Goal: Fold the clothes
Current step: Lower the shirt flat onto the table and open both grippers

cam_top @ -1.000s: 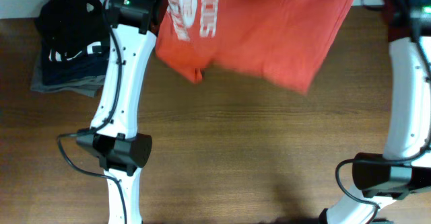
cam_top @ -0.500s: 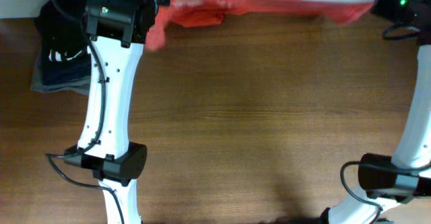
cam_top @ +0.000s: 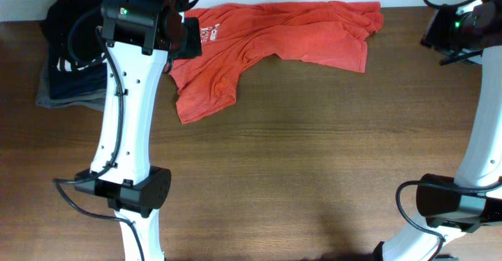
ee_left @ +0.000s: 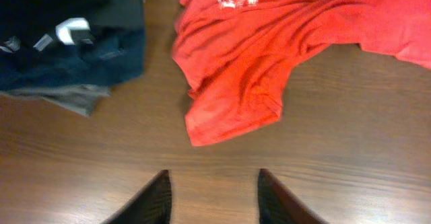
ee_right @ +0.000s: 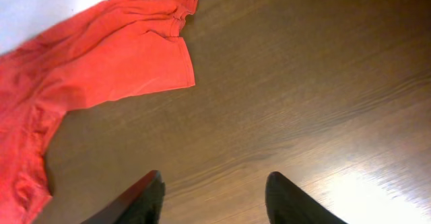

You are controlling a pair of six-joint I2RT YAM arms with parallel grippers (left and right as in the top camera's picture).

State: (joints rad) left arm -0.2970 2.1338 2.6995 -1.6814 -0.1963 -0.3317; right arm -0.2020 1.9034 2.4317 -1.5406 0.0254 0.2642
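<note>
The orange-red T-shirt (cam_top: 267,41) lies rumpled along the table's far edge, its white print near the left end and one sleeve (cam_top: 204,96) pointing toward me. In the left wrist view the shirt (ee_left: 256,62) lies ahead of my left gripper (ee_left: 212,173), which is open over bare wood and holds nothing. My right gripper (ee_right: 215,177) is open too, over bare wood, with the shirt's right sleeve (ee_right: 128,62) ahead and to its left. Neither gripper touches the cloth.
A pile of dark folded garments (cam_top: 74,65) sits at the back left, close beside the shirt (ee_left: 67,42). The brown wooden table (cam_top: 314,159) stretches toward me. A white surface (ee_right: 40,9) lies beyond the far edge.
Both grippers held the shirt up in the air, carried it back and down, then opened. The shirt has dropped and now lies on the table.
</note>
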